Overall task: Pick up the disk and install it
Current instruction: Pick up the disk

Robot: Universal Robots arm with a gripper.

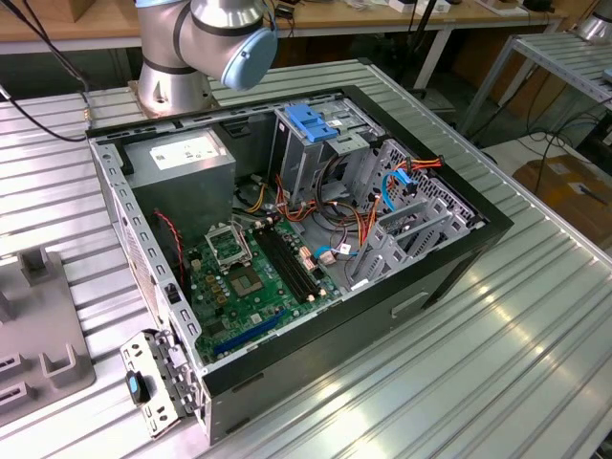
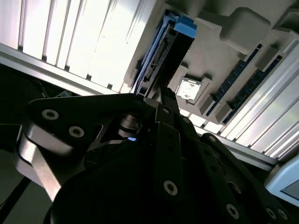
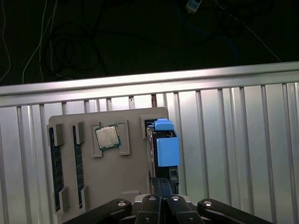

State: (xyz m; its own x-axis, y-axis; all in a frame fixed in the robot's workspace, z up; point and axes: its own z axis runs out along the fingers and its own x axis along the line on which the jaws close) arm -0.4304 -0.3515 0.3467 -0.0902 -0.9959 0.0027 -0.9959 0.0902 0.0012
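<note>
The disk (image 3: 166,147) stands on edge in a slot of a grey parts tray (image 3: 117,179), its blue plastic rail facing the camera. In the second wrist view the disk (image 2: 163,51) shows its dark body, connector edge and blue end. My gripper (image 3: 162,183) hangs just short of the disk's near end, fingers pressed together with nothing between them. The second wrist view puts the gripper (image 2: 156,95) close to the disk's lower corner; I cannot tell if they touch. The open computer case (image 1: 287,239) lies on the table with its drive cage (image 1: 311,143) at the back.
The tray also holds a processor chip (image 3: 107,136) and two memory sticks (image 3: 56,168). Inside the case are a motherboard (image 1: 249,268), a grey power-supply box (image 1: 182,158), loose cables (image 1: 402,182) and a blue latch (image 1: 311,120) on the cage. The ribbed metal table (image 1: 478,363) surrounds everything.
</note>
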